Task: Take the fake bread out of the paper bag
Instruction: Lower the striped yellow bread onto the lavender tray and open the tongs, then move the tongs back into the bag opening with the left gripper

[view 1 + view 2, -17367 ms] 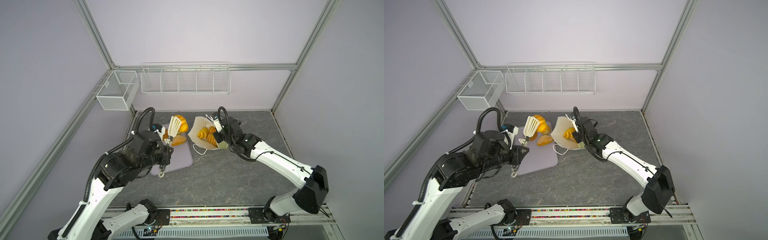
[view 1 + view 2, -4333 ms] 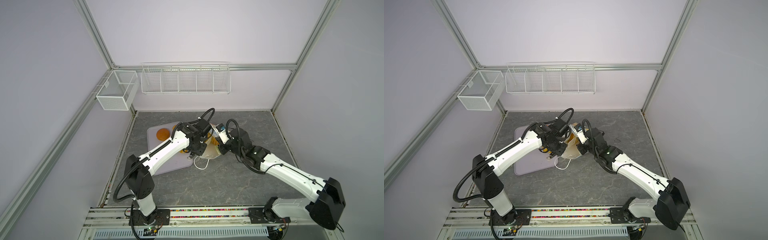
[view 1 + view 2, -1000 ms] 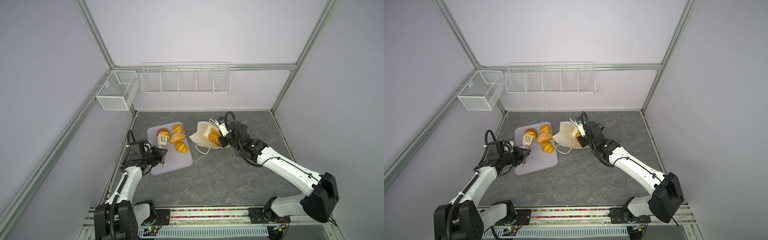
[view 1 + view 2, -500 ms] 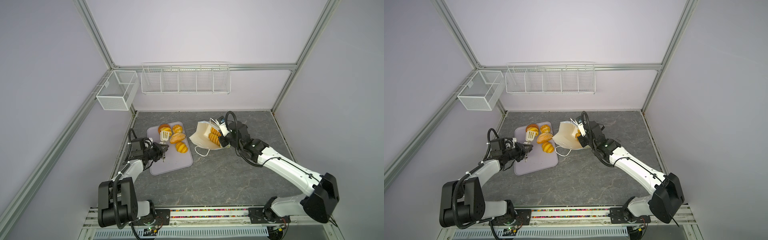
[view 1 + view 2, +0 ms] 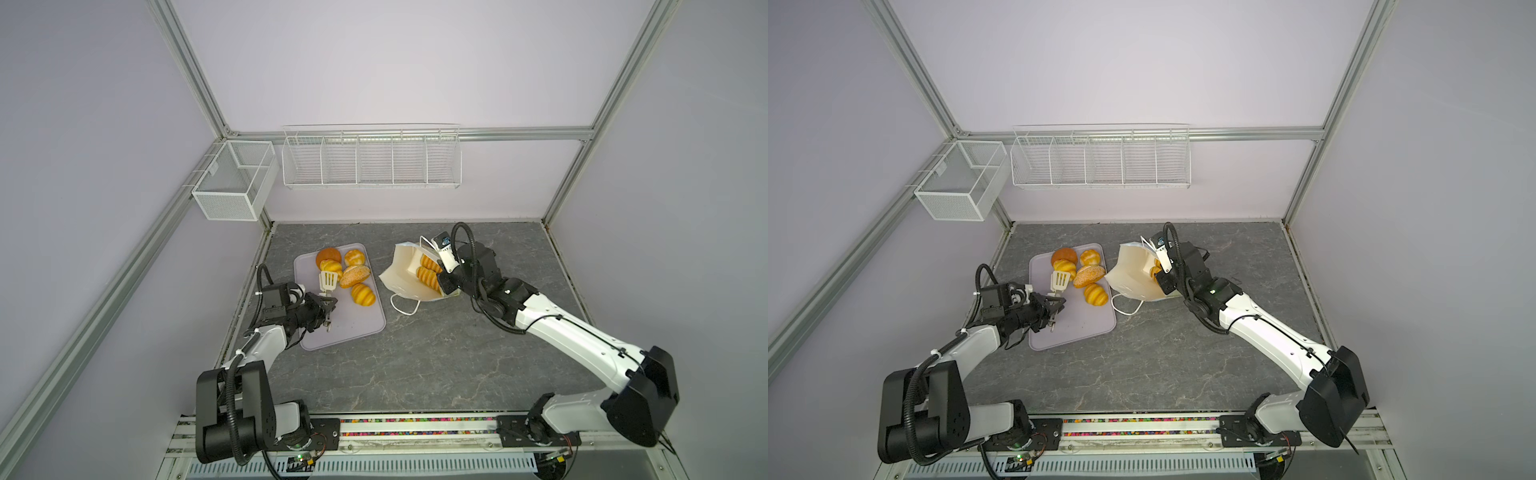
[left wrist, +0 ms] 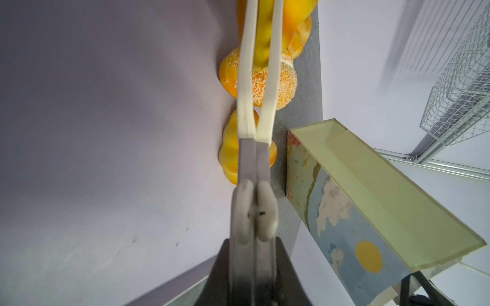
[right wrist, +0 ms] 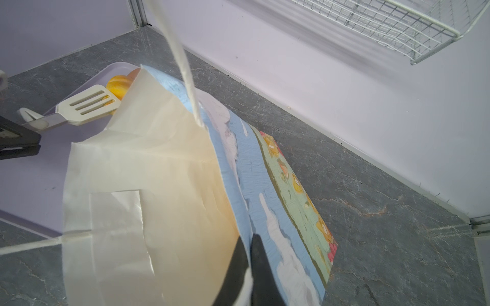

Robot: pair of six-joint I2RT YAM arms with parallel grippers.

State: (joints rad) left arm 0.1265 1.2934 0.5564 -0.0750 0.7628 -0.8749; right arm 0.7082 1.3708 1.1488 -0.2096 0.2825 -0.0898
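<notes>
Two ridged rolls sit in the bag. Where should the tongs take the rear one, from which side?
Pinch that ridged roll across its narrow middle, entering the open mouth of the paper bag from the tray side. It seems to lie lengthwise along the tilted bag, leaving only that approach.

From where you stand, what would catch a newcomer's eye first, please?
Glossy orange fake bread clustered on the lavender tray, left of centre, with white tongs in the left tool over it. Beside it, the right tool pinches the tilted paper bag, more bread inside.
</notes>
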